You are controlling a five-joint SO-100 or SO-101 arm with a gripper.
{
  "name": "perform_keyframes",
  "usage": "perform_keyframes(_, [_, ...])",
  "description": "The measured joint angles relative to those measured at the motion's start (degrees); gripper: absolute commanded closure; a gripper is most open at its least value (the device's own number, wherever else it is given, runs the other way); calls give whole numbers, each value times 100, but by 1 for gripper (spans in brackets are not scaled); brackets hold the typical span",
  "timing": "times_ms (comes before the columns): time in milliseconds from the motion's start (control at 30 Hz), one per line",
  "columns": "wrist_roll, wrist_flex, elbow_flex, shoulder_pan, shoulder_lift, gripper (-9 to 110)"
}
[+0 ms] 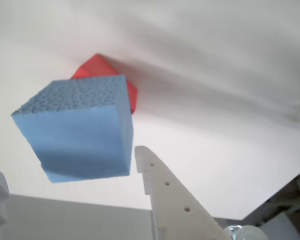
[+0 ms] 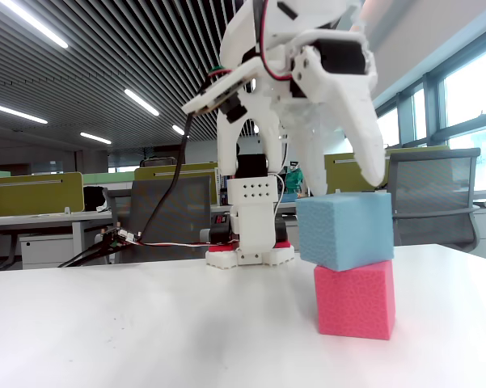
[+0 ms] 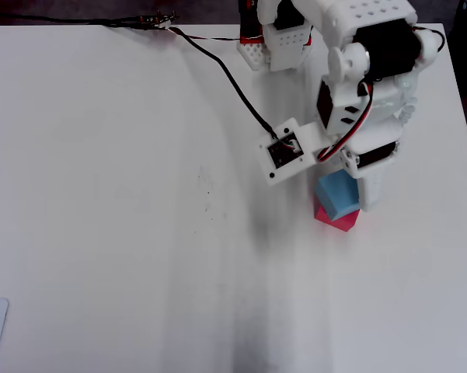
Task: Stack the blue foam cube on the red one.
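item: blue foam cube (image 2: 344, 231), resting on the red cube (image 2: 355, 298), twisted and overhanging toward 9 o'clock in the fixed view; i judge it placed, not squared. item: claw (image 2: 340, 179), jaws spread apart just above the blue cube's top, gripping nothing; contact with the cube i cannot tell. table (image 3: 124, 233) white.

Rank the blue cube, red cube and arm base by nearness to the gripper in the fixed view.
1. blue foam cube, directly under the gripper.
2. red one, beneath the blue, on the table.
3. arm base, behind, to the left.
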Motion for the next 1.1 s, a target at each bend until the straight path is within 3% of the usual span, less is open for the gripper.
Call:
perform_keyframes(233, [0,-466,958,70,1564,74])
perform_keyframes(567, [123,-2171,4096,334,4658,80])
perform_keyframes(1100, [167,-4482,7840,237,7277,83])
